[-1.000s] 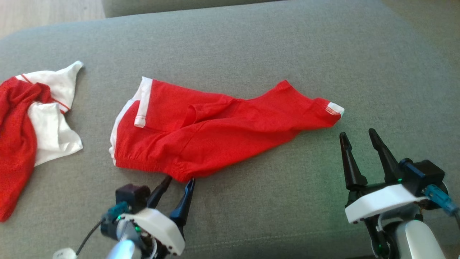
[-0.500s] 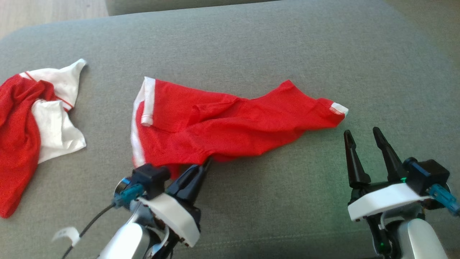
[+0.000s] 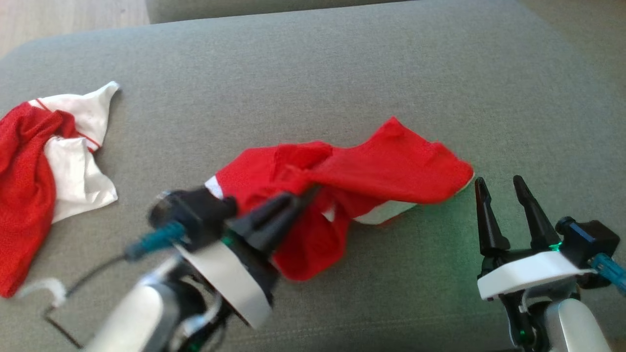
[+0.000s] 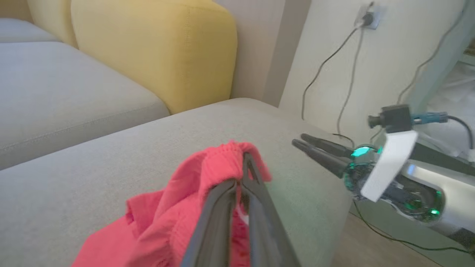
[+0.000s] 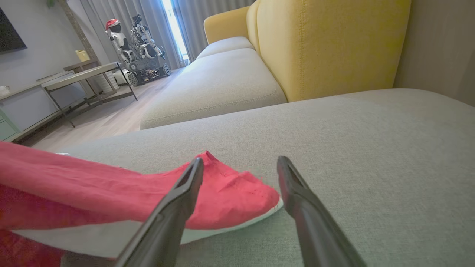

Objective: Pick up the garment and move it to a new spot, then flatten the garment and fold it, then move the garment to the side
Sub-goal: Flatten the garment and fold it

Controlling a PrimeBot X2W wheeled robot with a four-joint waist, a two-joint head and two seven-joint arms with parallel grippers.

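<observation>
Left pincer point(image 3: 298, 200): clenched on a bunched edge of the garment point(image 3: 391, 166), holding that end raised above the near-middle of the grey cushion point(image 3: 342, 73).
Garment: red with white trim, crumpled. Its other end rests on the cushion, right of middle.
Long axis: runs side to side across the cushion, from the gripped end to the resting end.
Right pincer point(image 3: 500, 183): released and empty at the cushion's near right. The resting end lies just ahead of its tips, not touching.
Nearer arm: the right, judged best placed to take the resting end.
Other cloth point(image 3: 44, 161): at the cushion's left edge, well apart.
Cushion: flat weave, bare across its far half.
Room: a yellow sofa back point(image 5: 326, 44) and wooden floor point(image 3: 49, 19) lie beyond the cushion.
</observation>
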